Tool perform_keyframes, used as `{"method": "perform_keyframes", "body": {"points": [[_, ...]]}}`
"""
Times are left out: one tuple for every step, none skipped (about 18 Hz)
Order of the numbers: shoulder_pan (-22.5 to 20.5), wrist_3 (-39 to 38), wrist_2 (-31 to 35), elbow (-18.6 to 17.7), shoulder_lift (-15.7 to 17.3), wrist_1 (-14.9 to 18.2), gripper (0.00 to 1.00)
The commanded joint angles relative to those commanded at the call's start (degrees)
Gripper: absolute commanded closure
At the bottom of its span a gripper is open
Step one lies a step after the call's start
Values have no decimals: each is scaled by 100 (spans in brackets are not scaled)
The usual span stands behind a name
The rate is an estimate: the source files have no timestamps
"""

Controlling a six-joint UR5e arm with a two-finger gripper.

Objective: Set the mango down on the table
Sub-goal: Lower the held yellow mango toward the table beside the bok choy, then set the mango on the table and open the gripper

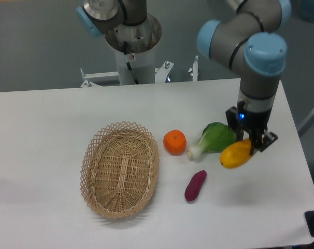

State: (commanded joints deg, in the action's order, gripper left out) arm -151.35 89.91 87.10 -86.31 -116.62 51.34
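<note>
The mango is a smooth yellow oval shading to orange at its right end, held tilted over the right part of the white table. My gripper comes down from above and is shut on the mango's upper right end. The fruit hangs just right of the green leafy vegetable and close to the tabletop. Whether it touches the surface cannot be told from this view.
A green leafy vegetable with a white stem lies beside the mango. A round orange tangerine sits left of it, a purple sweet potato below. An oval wicker basket stands at centre left. The robot's base column rises behind the table.
</note>
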Motion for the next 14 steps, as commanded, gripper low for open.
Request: {"method": "perform_keyframes", "body": {"points": [[0,9,0,0,-114,-141,63],[18,26,0,0,-246,-221,63],[53,18,0,0,-360,-317,63],[62,35,9,9,-466,-388,63],[71,70,9,-9,-493,-423,63],[71,79,9,-52,-520,-432,63],[62,88,9,-114,-581,-476,63],[71,88,9,-132,-651,-563,63],[62,97,9,-149,-669,-608,63],[71,105,0,-176,-678,-608,62],[62,97,9,-211,-695,-608,61],[71,105,9,-272,-713,-625,60],[71,105,9,-307,-713,-643,59],[71,114,9,-308,-722,-652,58]]}}
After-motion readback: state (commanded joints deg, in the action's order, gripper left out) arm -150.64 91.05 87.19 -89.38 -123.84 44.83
